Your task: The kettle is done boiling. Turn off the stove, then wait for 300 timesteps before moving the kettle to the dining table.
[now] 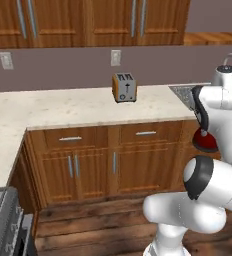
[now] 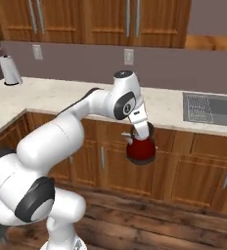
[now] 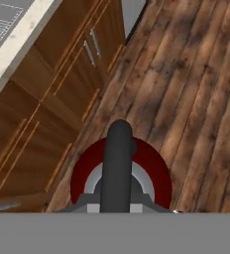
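Observation:
The red kettle (image 2: 141, 150) hangs in the air over the wooden floor, in front of the lower cabinets and below the counter's edge. My gripper (image 2: 138, 131) is shut on its dark arched handle (image 3: 117, 163) from above. From the hand view I look straight down on the red dome (image 3: 82, 173), with floorboards beneath it. In the left base view the kettle (image 1: 207, 142) peeks out from behind my white arm. A grey corner of the stove (image 1: 0, 220) sits at the lower left. The dining table is out of view.
A toaster (image 1: 124, 87) stands on the beige counter (image 1: 63, 107) by the wall. A sink (image 2: 211, 110) is set into the counter to the right, and a paper towel roll (image 2: 10, 70) stands far left. Wooden cabinets (image 2: 184, 171) line the wall, with open floor (image 3: 196, 99) before them.

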Robot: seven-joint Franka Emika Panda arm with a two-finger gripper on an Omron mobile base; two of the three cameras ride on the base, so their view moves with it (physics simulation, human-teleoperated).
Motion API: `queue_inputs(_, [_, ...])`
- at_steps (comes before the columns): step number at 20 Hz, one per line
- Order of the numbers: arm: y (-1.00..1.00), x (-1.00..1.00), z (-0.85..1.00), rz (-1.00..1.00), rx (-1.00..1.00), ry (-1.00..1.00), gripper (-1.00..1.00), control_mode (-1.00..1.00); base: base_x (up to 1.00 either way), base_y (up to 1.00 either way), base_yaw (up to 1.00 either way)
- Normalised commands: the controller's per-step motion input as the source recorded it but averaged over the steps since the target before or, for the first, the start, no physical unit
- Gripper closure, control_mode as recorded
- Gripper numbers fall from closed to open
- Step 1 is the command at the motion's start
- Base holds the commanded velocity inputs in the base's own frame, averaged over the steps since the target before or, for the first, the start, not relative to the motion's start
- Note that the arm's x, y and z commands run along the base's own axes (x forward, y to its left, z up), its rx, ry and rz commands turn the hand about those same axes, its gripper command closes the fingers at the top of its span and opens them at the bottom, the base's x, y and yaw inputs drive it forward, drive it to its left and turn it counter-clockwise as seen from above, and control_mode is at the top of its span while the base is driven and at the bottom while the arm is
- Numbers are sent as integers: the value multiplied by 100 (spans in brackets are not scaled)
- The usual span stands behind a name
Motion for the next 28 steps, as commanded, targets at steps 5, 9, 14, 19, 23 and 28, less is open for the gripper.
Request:
queue_inputs(5, [0,0,0,0,0,0,100,100,0,-21,-52])
queue_inputs(9, [0,0,0,0,0,0,100,100,0,-23,-51])
queue_inputs(14, [0,0,0,0,0,0,100,100,0,-25,-49])
queue_inputs(19, [0,0,0,0,0,0,100,100,6,-23,-46])
queue_inputs(23, [0,0,0,0,0,0,100,100,20,-32,-39])
queue_inputs(28, [0,0,0,0,0,0,100,100,22,-50,-30])
